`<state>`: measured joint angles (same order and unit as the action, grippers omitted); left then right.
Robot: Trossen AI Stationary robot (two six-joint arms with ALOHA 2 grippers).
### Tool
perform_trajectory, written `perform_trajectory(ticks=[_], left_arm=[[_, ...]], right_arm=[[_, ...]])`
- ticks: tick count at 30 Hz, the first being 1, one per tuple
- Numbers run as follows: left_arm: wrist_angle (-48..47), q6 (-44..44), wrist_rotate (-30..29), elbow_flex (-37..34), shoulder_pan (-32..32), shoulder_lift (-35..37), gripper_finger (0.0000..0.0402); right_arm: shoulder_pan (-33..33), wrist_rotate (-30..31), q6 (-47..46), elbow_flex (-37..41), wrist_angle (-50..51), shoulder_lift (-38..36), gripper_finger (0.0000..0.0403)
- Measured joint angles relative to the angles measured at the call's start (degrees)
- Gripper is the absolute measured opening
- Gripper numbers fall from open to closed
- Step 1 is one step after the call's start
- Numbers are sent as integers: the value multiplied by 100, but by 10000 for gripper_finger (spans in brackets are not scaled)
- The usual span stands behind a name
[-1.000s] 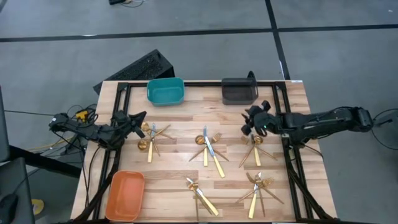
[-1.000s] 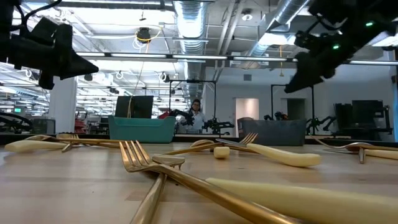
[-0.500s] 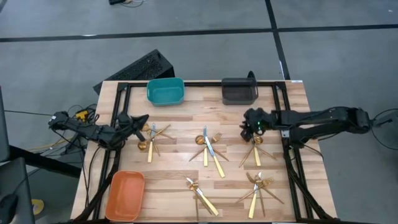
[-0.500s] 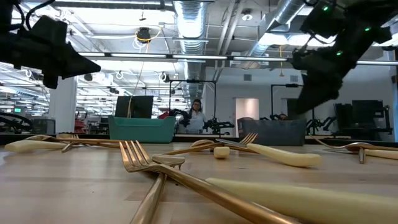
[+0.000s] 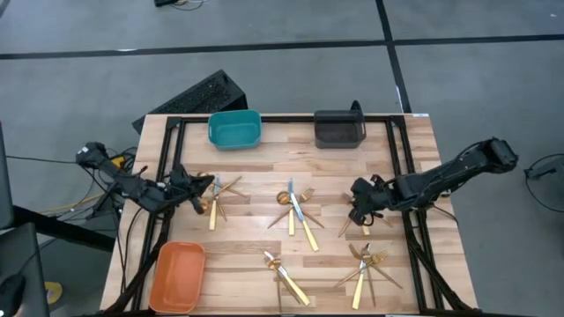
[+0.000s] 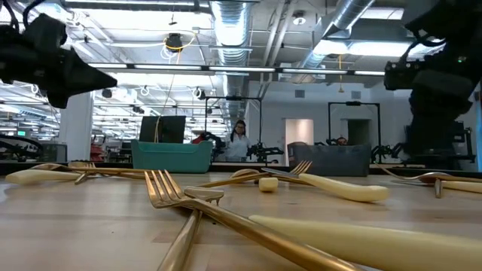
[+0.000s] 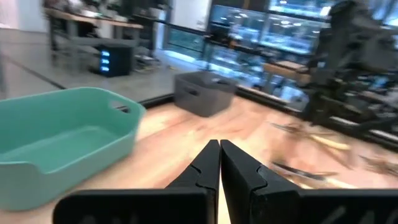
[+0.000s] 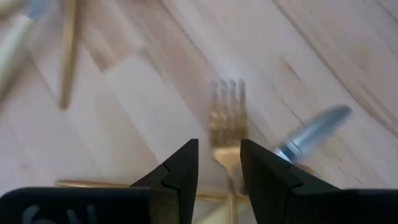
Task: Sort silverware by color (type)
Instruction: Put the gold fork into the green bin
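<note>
1. Your right gripper [image 8: 217,163] hangs with its fingers narrowly parted, empty, straddling a slim gold-coloured metal fork [image 8: 226,121].
2. A silver knife blade [image 8: 311,132] lies just beside that fork.
3. Your left gripper [image 7: 220,163] is pinched closed, empty, near another silverware cluster [image 5: 216,195], facing across the table, with the teal plastic bin [image 7: 59,140] off to its left.

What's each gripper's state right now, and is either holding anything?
Left gripper: shut, holding nothing, above the table.
Right gripper: open, holding nothing, fingers either side of a gold fork.
</note>
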<state>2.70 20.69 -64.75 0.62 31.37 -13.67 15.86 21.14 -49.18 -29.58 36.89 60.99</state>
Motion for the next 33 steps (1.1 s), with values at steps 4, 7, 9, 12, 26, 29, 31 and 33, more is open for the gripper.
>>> perform_trajectory(ticks=[4,7,9,12,26,29,31,33], left_arm=[[286,99,129,-3,-381,-481,22],[644,113,523,-4,-656,-839,46],[889,153,754,-4,-795,-1085,63],[1328,165,955,-8,-905,-1464,81],[3010,233,1045,147,-924,-3436,94],[3073,238,909,330,-922,-3791,94],[3070,238,828,428,-923,-4013,94],[3102,239,746,552,-924,-4227,94]], right_arm=[[147,-107,-358,2,366,41,145],[294,-400,-486,4,598,59,145],[392,-709,-541,4,763,44,145],[587,-1187,-675,4,1078,49,144],[925,-1156,-599,247,1112,50,116],[918,-1180,-457,353,925,50,120],[918,-1179,-447,374,932,50,124],[909,-1097,-433,374,948,50,127]])
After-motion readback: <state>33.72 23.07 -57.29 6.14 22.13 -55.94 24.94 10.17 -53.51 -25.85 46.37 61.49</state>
